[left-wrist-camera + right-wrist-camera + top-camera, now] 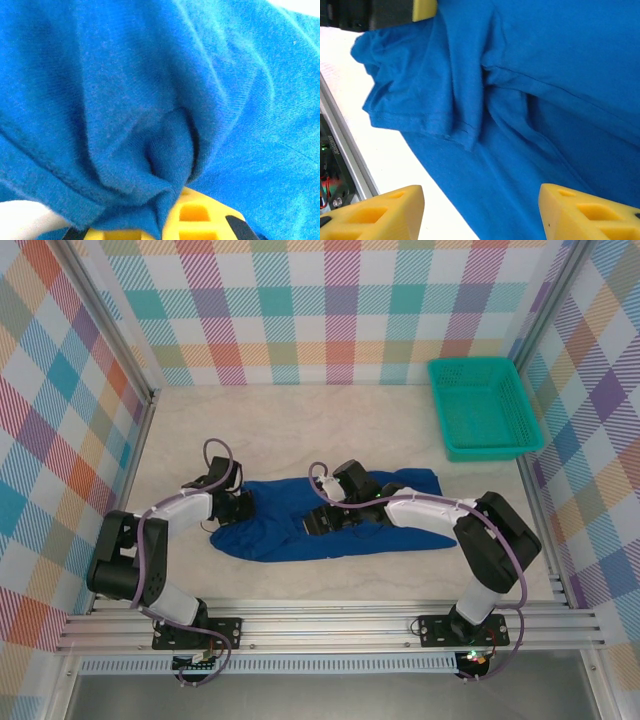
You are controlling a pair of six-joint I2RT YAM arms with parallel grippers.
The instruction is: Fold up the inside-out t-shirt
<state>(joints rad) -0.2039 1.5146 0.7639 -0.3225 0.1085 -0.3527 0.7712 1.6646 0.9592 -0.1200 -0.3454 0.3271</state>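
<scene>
Starting at your near edge, both arm bases are bolted to the rail [330, 625]. Just past that is the shirt [285, 532], a rumpled blue heap lying left to right across the middle of the tabletop [300, 430]. Its right end sits a bit farther back than its left.

The left gripper [236, 507] is at the shirt's left end, pressed together and pinching a bunch of the cloth. On the left wrist cam you can see a fold of blue fabric drawn down between the yellow fingers [195, 216]. A stitched hem runs across the lower left of that view.

The right arm reaches in from the right, and the right gripper [322, 518] is over the middle of the shirt. Its fingers are spread wide with nothing between them. On the right wrist cam you've got one yellow finger [380, 212] in each bottom corner, with creased cloth and a seam beyond the gap. I can't tell if the tips are actually touching the fabric. That view also catches a strip of bare tabletop and the rail off to the left.

Farther back, a teal mesh basket [484, 445] sits in the far right corner, its near edge close to the shirt. Checkered walls [330, 310] close in the back and both sides.
</scene>
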